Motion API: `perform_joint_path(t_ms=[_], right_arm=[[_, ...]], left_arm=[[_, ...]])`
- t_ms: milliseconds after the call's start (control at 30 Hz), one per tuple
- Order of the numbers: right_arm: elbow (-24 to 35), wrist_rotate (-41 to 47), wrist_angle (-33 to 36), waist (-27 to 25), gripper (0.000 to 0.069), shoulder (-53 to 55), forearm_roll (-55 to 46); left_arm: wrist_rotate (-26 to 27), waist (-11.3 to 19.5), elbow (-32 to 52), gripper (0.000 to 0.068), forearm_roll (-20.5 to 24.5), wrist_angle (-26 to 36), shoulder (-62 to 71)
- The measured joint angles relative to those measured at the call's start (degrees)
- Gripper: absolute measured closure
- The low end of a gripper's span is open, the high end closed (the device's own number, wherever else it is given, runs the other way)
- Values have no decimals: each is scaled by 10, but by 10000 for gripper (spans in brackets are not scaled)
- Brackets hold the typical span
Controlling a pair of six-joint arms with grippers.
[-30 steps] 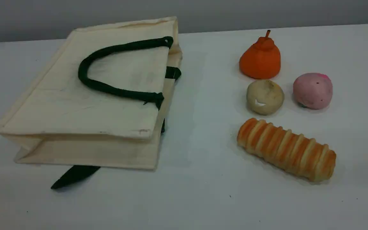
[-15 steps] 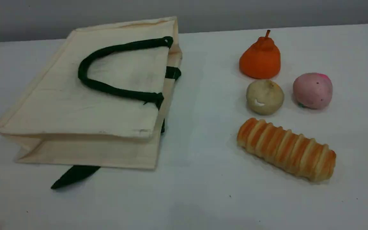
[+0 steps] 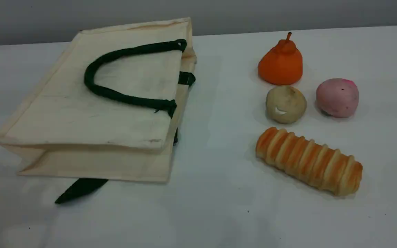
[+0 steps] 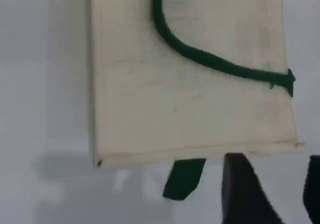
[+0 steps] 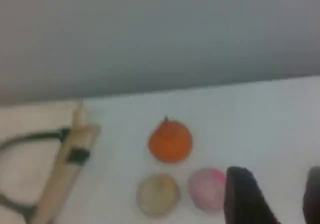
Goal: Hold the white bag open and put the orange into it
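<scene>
The white bag (image 3: 81, 117) lies flat on its side at the table's left, its mouth facing right and a dark green handle (image 3: 115, 94) looped over its top face. The orange (image 3: 281, 65) stands upright at the back right, well apart from the bag. Neither arm shows in the scene view. In the left wrist view my left gripper (image 4: 275, 159) hovers open over the bag (image 4: 190, 114) near its front edge, holding nothing. The right wrist view has my right gripper (image 5: 276, 171) open and empty, high above and short of the orange (image 5: 170, 141).
A beige ball (image 3: 285, 104) and a pink ball (image 3: 337, 97) sit just in front of the orange. A striped bread loaf (image 3: 308, 161) lies nearer the front. A green strap (image 3: 79, 189) pokes out from under the bag. A grey wall runs behind the table.
Nothing on the table has moved. Faint shadows on the front of the table have shifted toward the left.
</scene>
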Motion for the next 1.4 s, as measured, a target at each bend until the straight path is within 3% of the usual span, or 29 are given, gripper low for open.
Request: perform_joint_path(t_ms=[133,367,833,1033,1167,1400], right_arm=[[0,-58,10,0,369,46,27],[0,-148,7,0,264,143,137],[-1,-311,5,0,257,327,351],[-14,-353,3,0,257,368,407],[-28,-353,5,0,257,384,407],[-29,-369,5,0,257,413,419]], left_arm=[[9,0,0,329,-15,-31,31],[8,-1,1,310,-18,-66,89],[7,-2,2,309,-31,-200,257],[54,-43,-4,309,-72,-251,339],[55,-69,-28,309,-90,-277,383],[47,-74,-87,309,-97,-295,435]])
